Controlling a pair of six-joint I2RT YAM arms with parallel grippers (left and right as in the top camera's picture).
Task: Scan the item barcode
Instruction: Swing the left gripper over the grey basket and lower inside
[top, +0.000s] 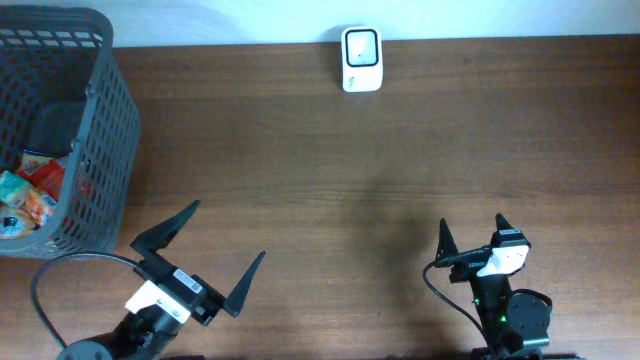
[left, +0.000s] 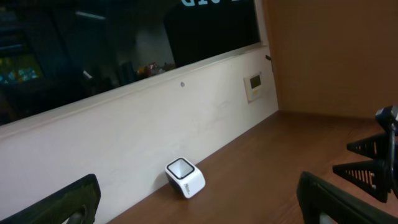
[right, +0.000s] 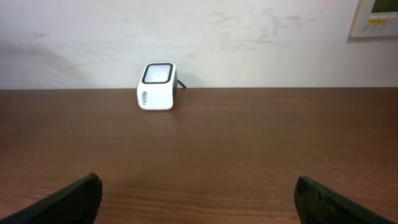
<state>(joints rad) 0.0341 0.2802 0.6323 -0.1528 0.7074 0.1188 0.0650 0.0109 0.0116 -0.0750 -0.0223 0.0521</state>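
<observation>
Our left gripper (top: 228, 231) and right gripper (top: 471, 222) stand spread, empty. We should take an item (top: 30, 186) from the basket (top: 106, 130) left of the scanner (top: 361, 59), barcode uncovered.

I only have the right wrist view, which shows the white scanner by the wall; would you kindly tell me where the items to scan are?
Observer: Colourful packets lie in a dark mesh basket at the table's left side, far left of the scanner.
Operator: Thank you; is the left gripper holding anything?
Observer: No, the left gripper is open and empty, just right of the basket.
Operator: And where is mine relative to it?
Observer: The right gripper stands open well to its right, bare wood between them.
</observation>
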